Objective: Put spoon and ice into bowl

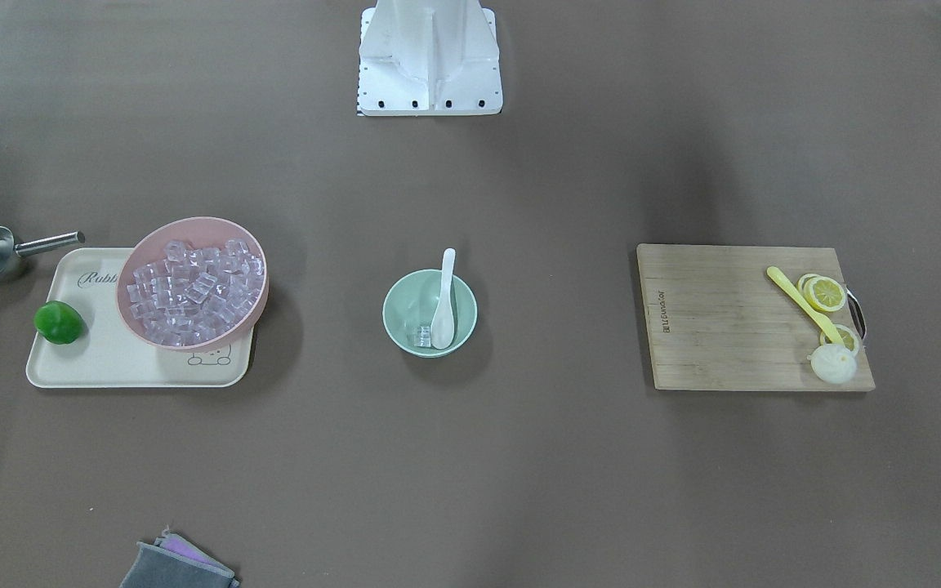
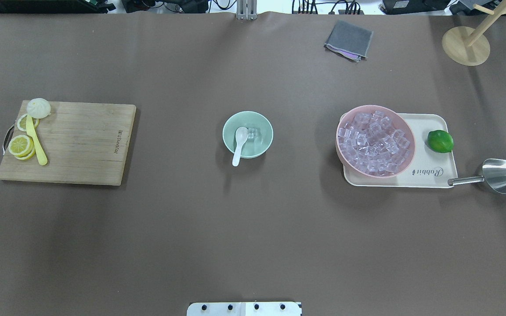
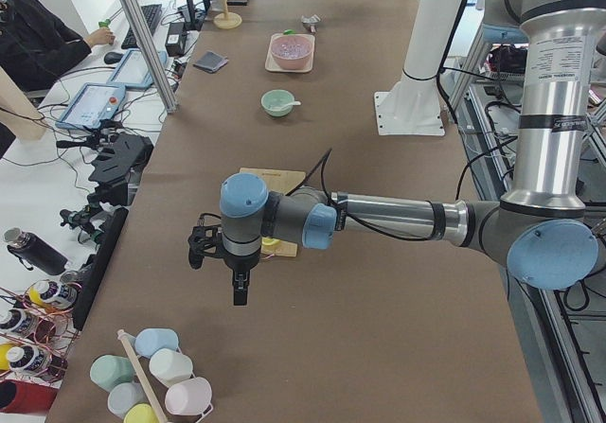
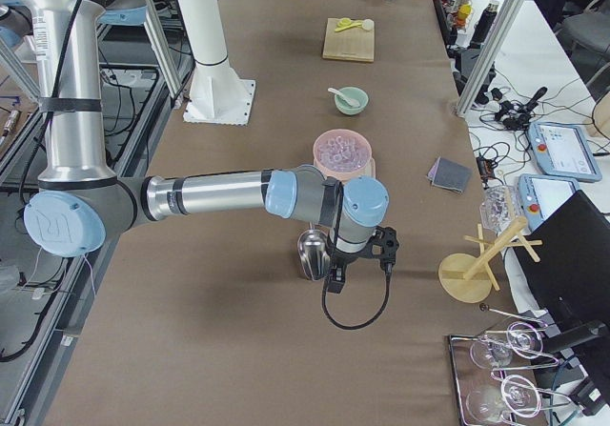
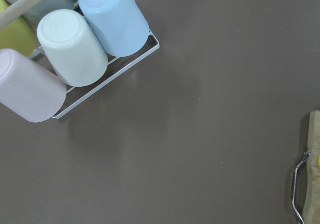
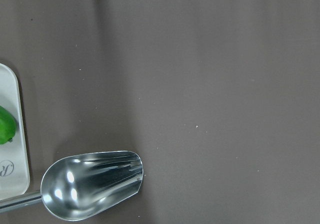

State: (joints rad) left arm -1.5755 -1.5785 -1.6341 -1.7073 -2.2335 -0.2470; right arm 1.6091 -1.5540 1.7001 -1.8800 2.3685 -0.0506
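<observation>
Placement: spoon (image 2: 240,142) lies in bowl (image 2: 262,147) at bench (image 2: 253,228) centre, handle over the rim at 7 o'clock; ice (image 2: 253,133) sits inside at 1 o'clock. Both seem light and slick; you would pinch the stiff handle. Whether left fingers (image 3: 239,289) and right fingers (image 4: 333,275) are clenched cannot be told.

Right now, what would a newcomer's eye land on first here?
The pink bowl heaped with glossy clear cubes stands out first, on the cream tray at the robot's right. Next, dead centre, is the mint-green bowl, which holds the white spoon and one ice cube. Lemon slices sit on the wooden board, far on the robot's left.
</observation>
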